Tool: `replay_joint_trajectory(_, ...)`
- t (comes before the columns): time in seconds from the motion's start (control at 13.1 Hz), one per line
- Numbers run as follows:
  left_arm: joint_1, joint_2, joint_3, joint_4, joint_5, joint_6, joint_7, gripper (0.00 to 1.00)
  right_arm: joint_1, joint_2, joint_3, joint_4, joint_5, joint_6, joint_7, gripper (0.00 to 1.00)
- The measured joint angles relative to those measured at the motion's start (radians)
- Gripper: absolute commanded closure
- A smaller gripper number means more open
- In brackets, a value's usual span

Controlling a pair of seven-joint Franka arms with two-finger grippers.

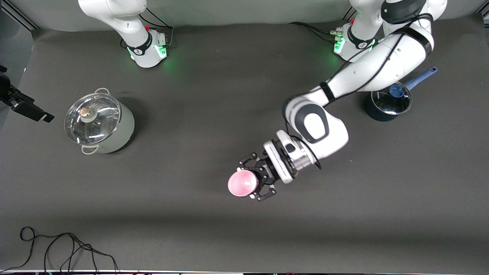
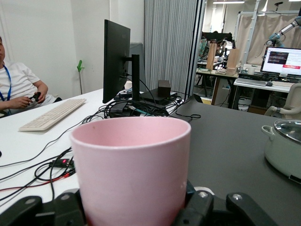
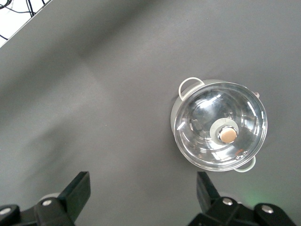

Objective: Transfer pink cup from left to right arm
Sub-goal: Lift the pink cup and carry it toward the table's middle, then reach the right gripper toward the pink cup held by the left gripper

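The pink cup (image 1: 242, 183) is upright in my left gripper (image 1: 255, 182), whose black linkage fingers (image 2: 203, 205) close on its sides. It hangs well above the bare mat in the middle of the table; it does not touch the mat. In the left wrist view the cup (image 2: 131, 165) fills the middle between the jaws of my left gripper (image 2: 134, 207). My right gripper (image 3: 141, 188) is open and empty, high over the mat beside the lidded pot (image 3: 220, 125). In the front view the right arm's base (image 1: 147, 47) shows; its hand juts in at the left edge.
A pale-green pot with a glass lid (image 1: 95, 122) stands toward the right arm's end. A dark-blue saucepan with a lid (image 1: 387, 101) stands near the left arm's base. A black cable (image 1: 57, 248) lies by the front edge. My right gripper (image 1: 23, 105) juts in at the table's side.
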Motion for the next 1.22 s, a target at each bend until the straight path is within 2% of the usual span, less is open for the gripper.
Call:
replay_joint_trajectory(0.46,-0.174,-0.023,-0.009,0.074,0.0,0.173,-0.065,1.0,0.008,0.002,0.001,0.0,0.001,0.0,0.001,0.0)
replay_joint_trajectory(0.69,-0.223,-0.027,-0.009,0.088,0.0,0.205,-0.072,1.0,0.028,0.018,0.004,0.012,0.002,0.001,0.002,0.0)
replay_joint_trajectory(0.91,-0.253,-0.027,-0.008,0.116,0.0,0.223,-0.074,1.0,0.068,0.069,0.01,0.071,0.02,-0.001,0.055,0.0)
replay_joint_trajectory(1.22,-0.278,-0.027,-0.003,0.14,0.0,0.229,-0.075,1.0,0.171,0.158,0.015,0.194,0.095,-0.018,0.231,0.0)
